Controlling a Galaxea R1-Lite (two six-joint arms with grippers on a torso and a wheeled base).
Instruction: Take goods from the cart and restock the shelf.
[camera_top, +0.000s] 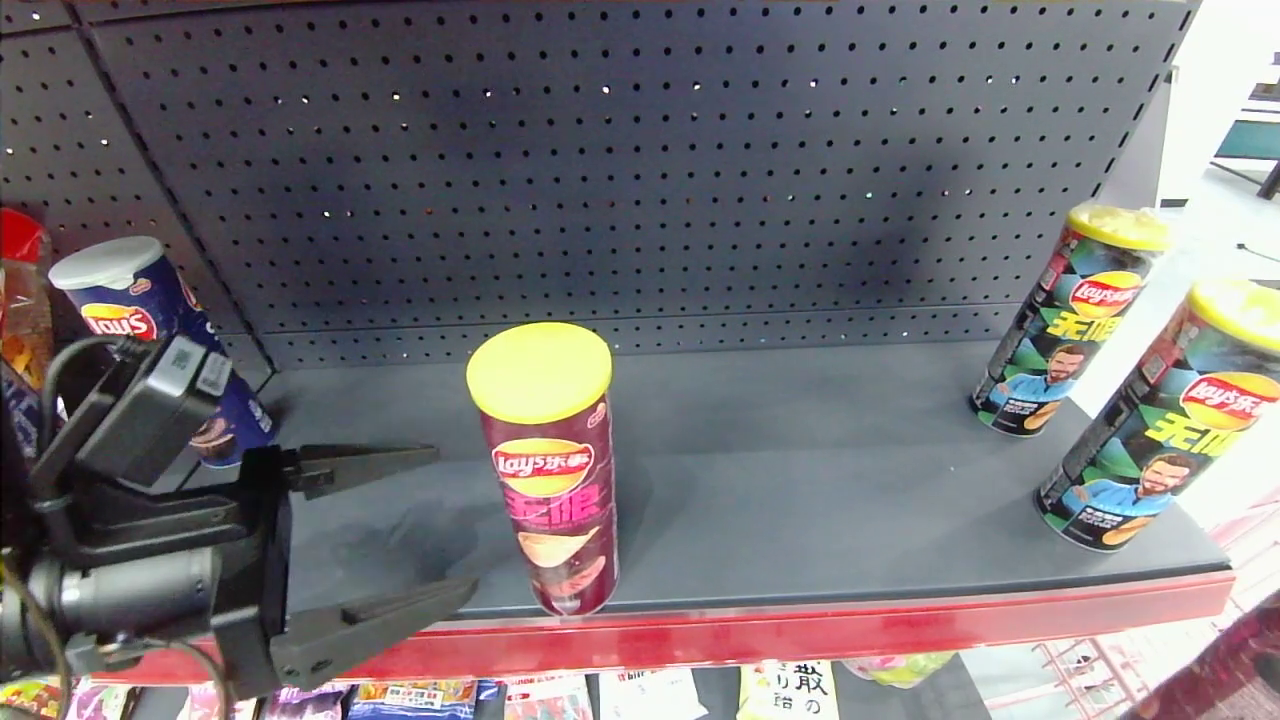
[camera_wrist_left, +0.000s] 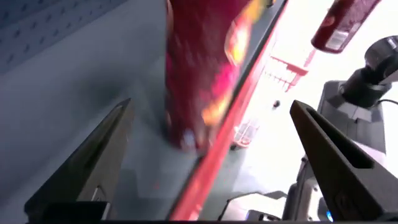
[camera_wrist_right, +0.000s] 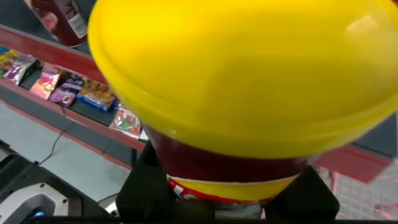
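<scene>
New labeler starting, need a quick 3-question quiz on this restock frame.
1. True or false: the left gripper is shut on the maroon chip can.
2. The right gripper holds: A a bag; B a yellow-lidded chip can; C nothing.
3. How many green chip cans stand at the right end of the shelf?
Key: 1 false, open beside it; 2 B; 3 two.
</scene>
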